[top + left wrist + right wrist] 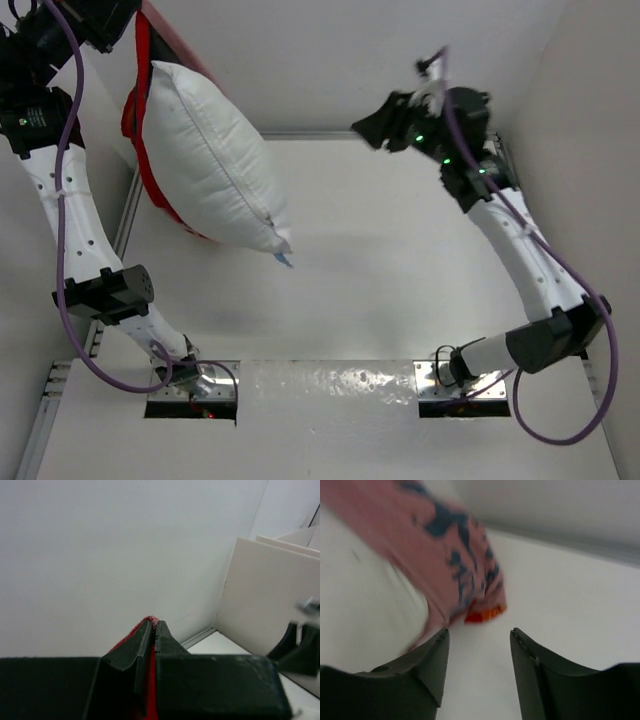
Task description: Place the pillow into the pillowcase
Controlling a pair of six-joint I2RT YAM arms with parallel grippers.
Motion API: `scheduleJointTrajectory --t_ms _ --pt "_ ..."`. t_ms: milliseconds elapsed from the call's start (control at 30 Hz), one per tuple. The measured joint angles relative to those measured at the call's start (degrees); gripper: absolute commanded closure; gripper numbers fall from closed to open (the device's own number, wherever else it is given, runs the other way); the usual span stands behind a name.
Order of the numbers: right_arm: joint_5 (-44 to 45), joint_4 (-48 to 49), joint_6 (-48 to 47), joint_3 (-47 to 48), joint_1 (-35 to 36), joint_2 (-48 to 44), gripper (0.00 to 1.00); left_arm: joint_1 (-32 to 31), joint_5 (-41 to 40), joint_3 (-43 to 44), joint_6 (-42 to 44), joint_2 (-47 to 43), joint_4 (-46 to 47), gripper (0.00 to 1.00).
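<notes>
The white pillow (210,150) hangs tilted in the air at the upper left, its small tag (284,259) at the low corner. The red pillowcase (137,110) wraps its upper left side and shows again beneath it. My left gripper (154,623) is raised high and shut on a red edge of the pillowcase (150,620). My right gripper (366,128) is raised to the right of the pillow, apart from it. In the right wrist view the right gripper (479,632) is open and holds nothing. The blurred pink inside of the pillowcase (455,565) hangs just beyond its fingertips.
White walls enclose the table (400,250) on the left, back and right. A metal rail (125,215) runs along the left edge. Purple cables (65,150) trail along both arms. White upright panels (265,595) stand at the right of the left wrist view.
</notes>
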Motion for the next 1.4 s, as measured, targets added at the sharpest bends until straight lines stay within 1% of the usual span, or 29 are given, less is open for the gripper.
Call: scheduleJointTrajectory --t_ms 33,67,200,267,333,433,500,567,600,700,833,933,1133,1233,1267,1333,1367,1400 --pt "-0.90 -0.96 -2.43 -1.66 2.54 1.38 0.42 0.07 -0.33 0.63 -0.22 0.04 -0.66 1.00" --pt "-1.33 -1.92 -4.72 -3.65 4.83 2.45 0.40 0.07 -0.92 1.46 -0.37 0.15 -1.49 1.00" --pt "-2.14 -5.55 -12.28 -12.15 12.74 6.23 0.36 0.07 -3.98 3.23 0.24 0.48 -4.74 1.00" --pt "-2.38 -3.98 -14.64 -16.37 16.61 8.07 0.34 0.09 -5.14 4.55 0.74 1.29 -6.67 1.00" --pt "-1.81 -0.20 -16.48 -21.88 20.65 8.94 0.33 0.09 -6.21 5.99 1.03 2.43 -8.39 1.00" --pt "0.20 10.34 -18.69 -31.58 27.32 8.57 0.29 0.09 -7.69 7.41 1.46 3.85 -10.25 1.00" --pt "2.84 22.58 -19.93 -39.47 32.79 7.72 0.26 0.09 -8.87 8.81 2.29 4.90 -12.04 1.00" --pt "5.77 32.74 -20.90 -44.41 36.81 7.58 0.25 0.09 -9.86 10.14 2.75 5.79 -13.00 1.00" --pt "7.10 37.00 -21.18 -45.38 38.34 8.11 0.21 0.09 -10.38 10.45 2.91 6.03 -13.42 1.00" --pt "11.13 48.22 -21.66 -43.12 41.09 11.80 0.20 0.09 -10.95 10.69 3.08 6.05 -14.10 1.00" --pt "15.80 59.14 -21.24 -34.51 42.93 20.68 0.17 0.09 -11.50 11.13 3.72 6.05 -14.88 1.00" --pt "19.32 62.45 -21.40 -28.00 43.21 26.77 0.15 0.09 -11.74 11.45 3.96 6.05 -15.43 1.00" --pt "23.50 63.63 -22.14 -18.03 43.19 34.95 0.16 0.15 -12.09 12.04 3.96 6.10 -15.78 1.00" --pt "27.56 64.15 -22.05 -14.88 43.15 37.70 0.27 0.35 -12.11 12.09 3.96 6.12 -15.80 1.00" --pt "28.85 64.04 -21.94 -13.49 43.08 38.71 0.39 0.39 -12.11 12.09 3.93 6.12 -15.82 1.00" --pt "30.34 63.30 -21.46 -10.69 42.88 40.48 0.55 0.48 -12.13 12.15 3.91 6.12 -15.85 1.00" --pt "30.73 62.88 -20.70 -9.22 42.64 41.33 0.73 0.52 -12.13 12.15 3.78 6.12 -15.85 1.00" --pt "30.88 62.66 -19.93 -8.09 42.36 42.03 0.78 0.59 -12.13 12.15 3.69 6.12 -15.82 1.00"
